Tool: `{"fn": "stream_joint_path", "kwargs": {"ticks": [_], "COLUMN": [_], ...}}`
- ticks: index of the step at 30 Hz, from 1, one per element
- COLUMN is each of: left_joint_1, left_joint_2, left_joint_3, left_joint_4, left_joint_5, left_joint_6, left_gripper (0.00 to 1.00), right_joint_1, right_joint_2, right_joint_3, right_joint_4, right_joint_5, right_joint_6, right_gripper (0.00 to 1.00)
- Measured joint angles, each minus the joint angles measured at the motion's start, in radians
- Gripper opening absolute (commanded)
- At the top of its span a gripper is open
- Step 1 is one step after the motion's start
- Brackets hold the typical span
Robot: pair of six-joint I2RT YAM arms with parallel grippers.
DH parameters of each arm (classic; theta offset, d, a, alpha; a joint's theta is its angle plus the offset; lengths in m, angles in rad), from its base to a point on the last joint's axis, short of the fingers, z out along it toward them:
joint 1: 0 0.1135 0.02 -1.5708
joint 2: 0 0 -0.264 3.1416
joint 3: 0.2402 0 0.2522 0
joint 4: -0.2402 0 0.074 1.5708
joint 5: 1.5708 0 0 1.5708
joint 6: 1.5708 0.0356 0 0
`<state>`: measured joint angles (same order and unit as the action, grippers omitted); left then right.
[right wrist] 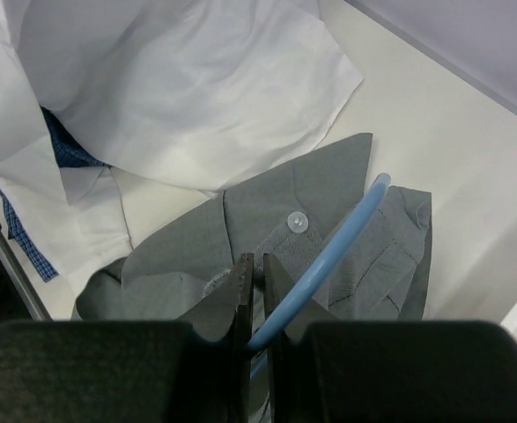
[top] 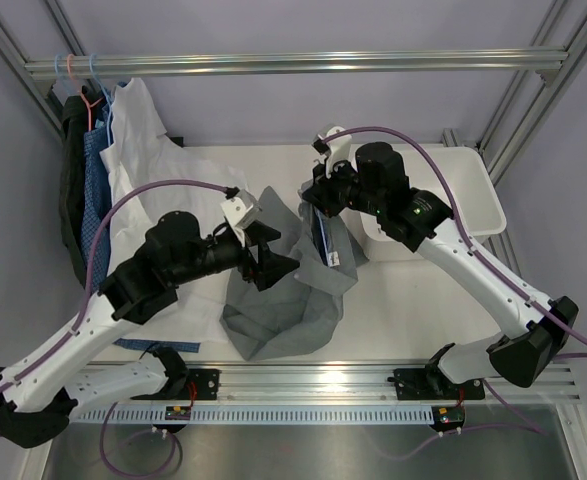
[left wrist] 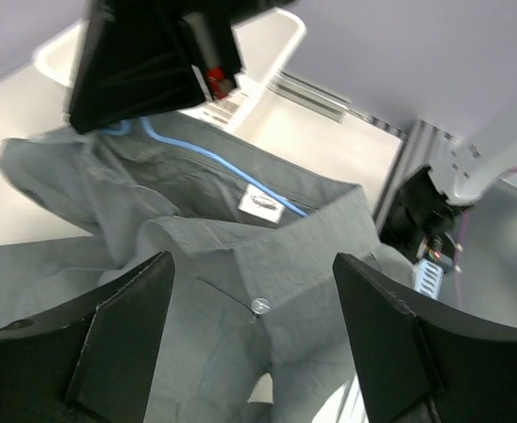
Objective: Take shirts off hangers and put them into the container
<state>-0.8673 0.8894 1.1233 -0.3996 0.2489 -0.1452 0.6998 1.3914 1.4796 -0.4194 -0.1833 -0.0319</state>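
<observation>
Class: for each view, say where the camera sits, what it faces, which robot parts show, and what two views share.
Top external: overhead and behind, facing down at the table; both arms show.
Left wrist: faces the grey shirt; open left gripper shows.
Right wrist: faces the blue hanger; right gripper shows.
Shared: grey shirt, in all.

Bright, even light falls from above, with soft, faint shadows. My left wrist view is slightly blurred, and my left fingers (left wrist: 91, 352) look dark and unfocused. A faint sheen lines the blue hanger (right wrist: 328, 253).

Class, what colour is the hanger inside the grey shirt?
The hanger is light blue, clearest in the right wrist view.
</observation>
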Motion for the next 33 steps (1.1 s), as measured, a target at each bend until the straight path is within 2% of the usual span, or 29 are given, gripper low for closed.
{"fn": "stream_joint_path", "kwargs": {"ticks": [5, 14, 22, 30, 33], "left_joint_1": [0.000, 0.000, -0.012, -0.035, -0.035], "left_joint_2": [0.094, 0.260, 0.319, 0.325, 0.325], "left_joint_3": [0.014, 0.073, 0.095, 0.095, 0.095], "left_joint_4": [-0.003, 0.005, 0.004, -0.032, -0.044], "left_joint_5": [0.110, 0.222, 0.302, 0.345, 0.354], "left_joint_6": [0.022, 0.044, 0.052, 0.057, 0.061], "left_gripper": [0.86, 0.87, 0.76, 0.68, 0.62], "right_joint_1": [0.006, 0.028, 0.030, 0.032, 0.032], "right_joint_2": [0.000, 0.000, 0.006, 0.050, 0.058], "right_joint_3": [0.000, 0.000, 0.000, 0.000, 0.000], "right_joint_4": [-0.019, -0.029, -0.030, -0.031, -0.031], "right_joint_5": [-0.002, 0.008, 0.021, 0.045, 0.055], "right_joint_6": [-0.026, -0.048, -0.048, -0.047, -0.047], "right_gripper": [0.00, 0.00, 0.00, 0.00, 0.00]}}
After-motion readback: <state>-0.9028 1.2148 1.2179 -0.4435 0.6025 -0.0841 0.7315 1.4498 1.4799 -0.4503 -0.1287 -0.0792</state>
